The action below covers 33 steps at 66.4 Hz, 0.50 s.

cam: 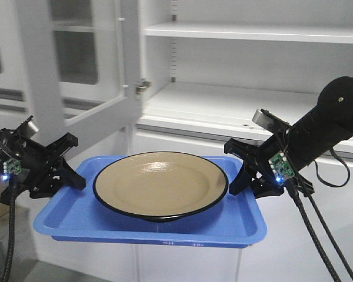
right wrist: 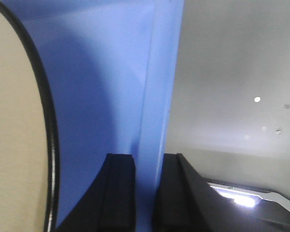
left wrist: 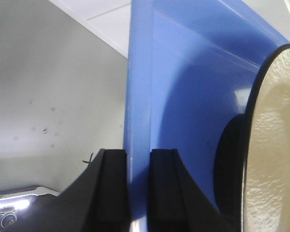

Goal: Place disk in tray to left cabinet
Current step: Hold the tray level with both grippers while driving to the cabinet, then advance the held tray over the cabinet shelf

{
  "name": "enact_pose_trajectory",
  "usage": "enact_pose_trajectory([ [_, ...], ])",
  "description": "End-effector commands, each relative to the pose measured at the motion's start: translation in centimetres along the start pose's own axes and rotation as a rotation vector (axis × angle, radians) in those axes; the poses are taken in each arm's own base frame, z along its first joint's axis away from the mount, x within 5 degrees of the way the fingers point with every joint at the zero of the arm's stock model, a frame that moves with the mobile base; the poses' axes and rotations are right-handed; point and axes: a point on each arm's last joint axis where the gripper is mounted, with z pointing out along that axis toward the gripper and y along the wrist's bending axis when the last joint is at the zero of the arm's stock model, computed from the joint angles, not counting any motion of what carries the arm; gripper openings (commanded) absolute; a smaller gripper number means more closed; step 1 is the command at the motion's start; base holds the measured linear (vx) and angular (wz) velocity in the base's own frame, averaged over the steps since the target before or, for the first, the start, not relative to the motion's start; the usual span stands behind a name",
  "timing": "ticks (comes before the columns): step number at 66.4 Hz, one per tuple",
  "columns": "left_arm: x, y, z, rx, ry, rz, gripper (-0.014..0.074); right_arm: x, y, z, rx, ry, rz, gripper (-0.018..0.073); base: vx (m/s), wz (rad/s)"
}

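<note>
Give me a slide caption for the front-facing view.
Left gripper and right gripper clamp opposite rims of the blue tray, bearing the tan disk, before the open cabinet.

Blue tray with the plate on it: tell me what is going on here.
The robot holds the tray up with both arms. The left gripper is clamped on the tray's left rim and the right gripper on its right rim, so the tray hangs in the air, roughly level. The disk sits in the tray. The cabinet stands just behind with its door open, and the tray has not yet been set inside.
</note>
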Motion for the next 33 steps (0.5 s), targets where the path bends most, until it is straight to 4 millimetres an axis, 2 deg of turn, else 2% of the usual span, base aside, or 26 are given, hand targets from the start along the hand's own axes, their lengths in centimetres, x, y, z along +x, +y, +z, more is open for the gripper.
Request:
enact_pose_trajectory([
  [1, 1.44, -4.71, -2.48, 0.215, 0.003, 0.004, 0.0000, 0.67, 3.90, -3.15, -0.203, -0.074, -0.018, -0.0006, 0.16, -0.57],
  [16, 1.44, -4.71, -2.48, 0.215, 0.003, 0.004, 0.0000, 0.67, 3.90, -3.15, -0.203, -0.074, -0.018, -0.0006, 0.17, -0.46],
  [33, 1.44, -4.71, -2.48, 0.215, 0.003, 0.004, 0.0000, 0.67, 3.90, -3.15, -0.203, -0.074, -0.018, -0.0006, 0.21, -0.29],
])
